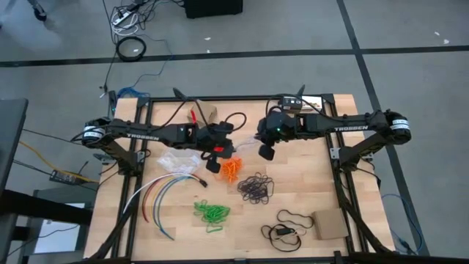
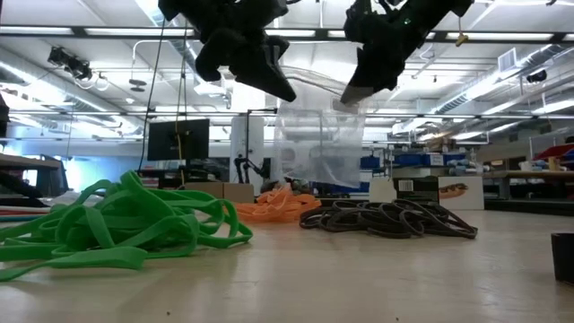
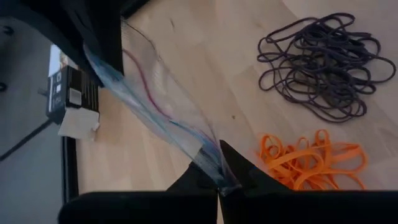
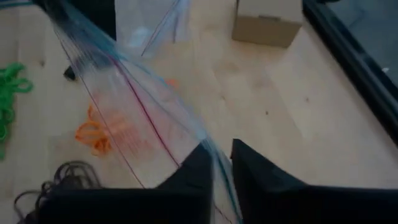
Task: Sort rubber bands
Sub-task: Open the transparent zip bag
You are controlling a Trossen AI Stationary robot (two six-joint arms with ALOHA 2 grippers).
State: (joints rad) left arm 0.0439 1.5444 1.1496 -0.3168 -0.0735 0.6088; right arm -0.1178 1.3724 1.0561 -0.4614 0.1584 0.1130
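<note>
A clear plastic zip bag point(image 2: 318, 144) hangs in the air between my two grippers, above the middle of the table. My left gripper point(image 3: 219, 186) is shut on one end of its top edge, and my right gripper point(image 4: 222, 168) is shut on the other end. Below them, three heaps of rubber bands rest on the wooden tabletop. The orange heap point(image 1: 231, 169) is just under the left gripper. The dark brown-black heap point(image 1: 255, 188) lies nearer the front, and the green heap point(image 1: 211, 213) is at the front left. My left gripper pinches the bag's zip edge point(image 3: 208, 155) between its two fingertips, slanting down from the table's left. The bag is lifted clear, and its film stretches away toward the other arm. My right gripper has the bag's zip edge point(image 4: 211, 149) between its two fingers, which stand a narrow gap apart. It slants down from the table's right, and the film runs up and away from it, clear of the table.
Long curved coloured cables point(image 1: 165, 194) and a crumpled clear bag point(image 1: 176, 160) lie at the left. A thin black cord loop point(image 1: 289, 224) and a small cardboard box point(image 1: 331, 224) sit at the front right. The black frame rails run along the table's sides.
</note>
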